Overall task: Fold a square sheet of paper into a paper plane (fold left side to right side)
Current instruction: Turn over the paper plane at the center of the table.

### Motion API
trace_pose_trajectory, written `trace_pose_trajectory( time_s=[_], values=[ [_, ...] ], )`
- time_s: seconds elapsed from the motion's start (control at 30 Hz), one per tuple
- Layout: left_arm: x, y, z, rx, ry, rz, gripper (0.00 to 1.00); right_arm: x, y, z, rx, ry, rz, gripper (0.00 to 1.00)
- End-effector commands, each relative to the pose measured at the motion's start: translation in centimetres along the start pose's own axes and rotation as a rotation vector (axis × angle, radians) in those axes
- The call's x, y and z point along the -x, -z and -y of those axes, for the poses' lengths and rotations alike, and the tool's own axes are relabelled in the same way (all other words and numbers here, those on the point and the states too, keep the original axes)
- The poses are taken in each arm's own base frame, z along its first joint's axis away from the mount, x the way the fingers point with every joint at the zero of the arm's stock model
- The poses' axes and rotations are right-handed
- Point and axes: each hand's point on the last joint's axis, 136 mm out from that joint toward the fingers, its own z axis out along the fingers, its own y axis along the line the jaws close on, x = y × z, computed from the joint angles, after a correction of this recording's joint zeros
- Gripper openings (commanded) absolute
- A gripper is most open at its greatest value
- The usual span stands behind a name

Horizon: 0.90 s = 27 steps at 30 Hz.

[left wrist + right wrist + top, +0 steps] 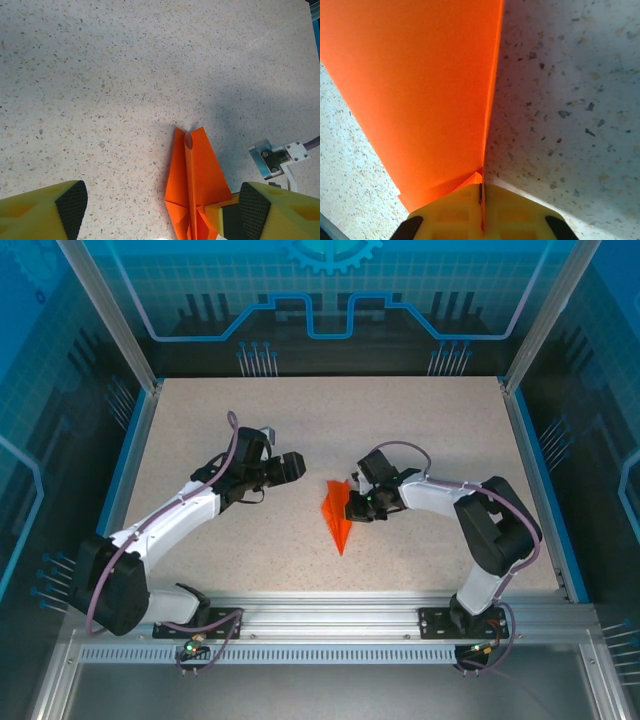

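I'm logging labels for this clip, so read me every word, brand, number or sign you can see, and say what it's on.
No readable text anywhere.
Folded bright orange paper plane: plain, unmarked.
Speckled beige table: no print.
Blue back wall: a gear drawing and line patterns, no letters or numbers.

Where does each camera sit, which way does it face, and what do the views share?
Top external: above and behind the bases, looking down on the table; both arms, left end effector and right end effector show.
Left wrist: on the left arm, facing table and paper plane; its open fingers show.
Right wrist: close against the plane; its shut fingers pinch it.
Shared: all three see the plane.
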Motion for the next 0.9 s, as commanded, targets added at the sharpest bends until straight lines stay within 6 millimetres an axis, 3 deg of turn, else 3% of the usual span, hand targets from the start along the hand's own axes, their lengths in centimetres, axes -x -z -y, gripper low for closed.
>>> trace_pose_trajectory(
  time_s=[0.0, 0.17, 0.27, 0.57, 0.73, 0.87],
  values=[
    [-0.3, 0.0, -0.7, 0.016, 0.007, -0.008, 0.83, 0.1, 0.5, 1.3, -0.052, 0.005, 0.012, 0.0],
    [-0.4, -0.2, -0.8, 0.016, 0.01, -0.015, 0.84, -0.2, 0.8, 3.0, -0.141, -0.011, 0.006, 0.0],
    [-0.6, -0.3, -0.8, 0.013, 0.012, -0.022, 0.84, 0.1, 1.2, 2.9, -0.144, -0.003, 0.02, 0.04],
    [-0.3, -0.2, -0.5, 0.007, 0.009, -0.015, 0.85, 0.9, 4.7, 1.5, -0.141, 0.044, 0.098, 0.34],
    [0.0, 0.2, -0.5, 0.009, 0.004, 0.003, 0.89, 0.1, 7.2, 0.5, -0.172, 0.088, 0.111, 0.47],
    [0.1, 0.3, -0.7, 0.017, 0.004, 0.01, 0.91, -0.9, 7.7, -2.3, -0.121, 0.166, 0.097, 0.52]
  ],
)
